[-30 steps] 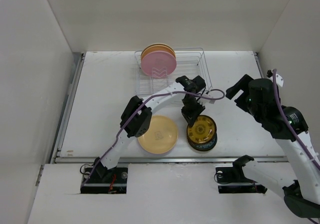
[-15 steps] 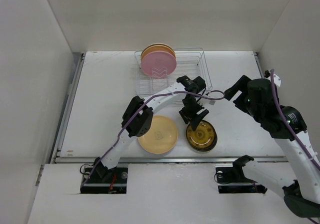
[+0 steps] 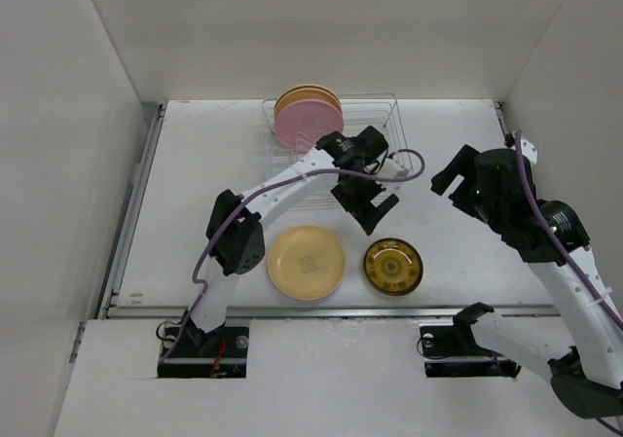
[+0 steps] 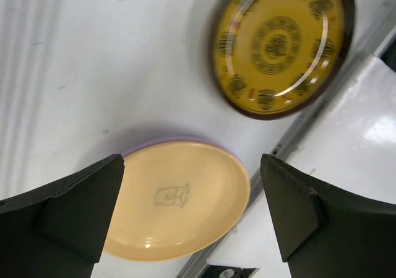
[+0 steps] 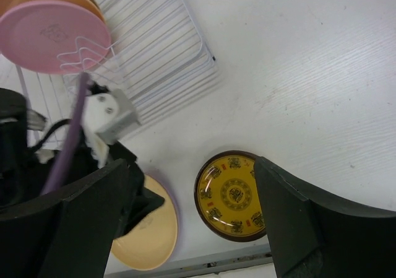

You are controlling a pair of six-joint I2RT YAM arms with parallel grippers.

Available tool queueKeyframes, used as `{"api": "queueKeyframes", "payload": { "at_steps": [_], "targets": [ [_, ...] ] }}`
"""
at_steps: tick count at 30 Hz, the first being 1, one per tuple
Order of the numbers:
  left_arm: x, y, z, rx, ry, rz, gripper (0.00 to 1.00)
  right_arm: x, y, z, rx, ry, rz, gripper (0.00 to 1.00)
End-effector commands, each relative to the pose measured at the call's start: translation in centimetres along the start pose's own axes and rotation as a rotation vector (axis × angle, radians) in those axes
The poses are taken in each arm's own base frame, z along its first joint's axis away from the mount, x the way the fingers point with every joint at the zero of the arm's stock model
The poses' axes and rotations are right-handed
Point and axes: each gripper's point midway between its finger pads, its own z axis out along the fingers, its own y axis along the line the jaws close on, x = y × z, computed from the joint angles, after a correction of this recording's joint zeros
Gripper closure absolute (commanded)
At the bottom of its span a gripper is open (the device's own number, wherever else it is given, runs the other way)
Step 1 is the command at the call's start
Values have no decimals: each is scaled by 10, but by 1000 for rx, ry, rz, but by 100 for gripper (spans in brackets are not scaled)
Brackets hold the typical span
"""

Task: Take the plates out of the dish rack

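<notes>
Pink plate (image 3: pixel 309 127) and orange plate (image 3: pixel 307 93) behind it stood upright in the dish rack (image 3: pixel 375 116) at the far edge of the surface (image 3: pixel 195 184). Cream plate (image 3: pixel 307 261) and ornate yellow-brown plate (image 3: pixel 393 266) lay flat by the near edge. Left tool (image 3: pixel 373 213) hung between rack and these, fingers apart, empty. Right tool (image 3: pixel 453 172) was also apart, w/ nothing in it. Next grasp, I judge, should pinch the pink rim from above and lift straight up, clear of the prongs. Most open room was toward the left edge.
</notes>
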Motion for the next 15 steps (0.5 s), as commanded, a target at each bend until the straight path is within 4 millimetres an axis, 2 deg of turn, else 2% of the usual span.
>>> {"api": "queueKeyframes", "payload": {
  "at_steps": [1, 2, 3, 4, 5, 6, 8, 9, 10, 11, 12, 13, 15],
  "targets": [
    [3, 40, -31, -152, -47, -83, 9, -12, 17, -6, -68, -26, -16, 12],
    [4, 46, -44, -180, -72, -105, 9, -13, 22, -4, -79, -19, -26, 12],
    [12, 52, -46, -201, -59, -118, 8, -11, 26, -1, -92, -7, -53, 12],
    [15, 62, -62, -246, -84, -132, 8, -7, 36, 5, -116, 23, -72, 12],
    [17, 62, -68, -259, -92, -131, 8, -8, 39, 2, -135, 27, -84, 12],
    [23, 69, -76, -269, -98, -143, 8, -2, 44, 13, -129, 52, -106, 12],
    [28, 78, -97, -313, -133, -164, 7, -2, 54, 21, -138, 71, -138, 11],
    [28, 82, -122, -347, -196, -163, 2, -5, 64, 23, -161, 73, -142, 11],
    [34, 88, -129, -382, -212, -172, 0, 1, 67, 38, -134, 102, -166, 11],
    [39, 99, -143, -448, -227, -176, 0, 1, 74, 44, -145, 108, -183, 11],
    [45, 101, -162, -483, -261, -179, 0, -6, 86, 47, -167, 97, -186, 11],
    [53, 116, -172, -518, -274, -220, 0, 0, 91, 64, -141, 126, -211, 11],
    [65, 134, -189, -557, -299, -289, 0, -1, 103, 78, -146, 134, -251, 11]
  ]
}}
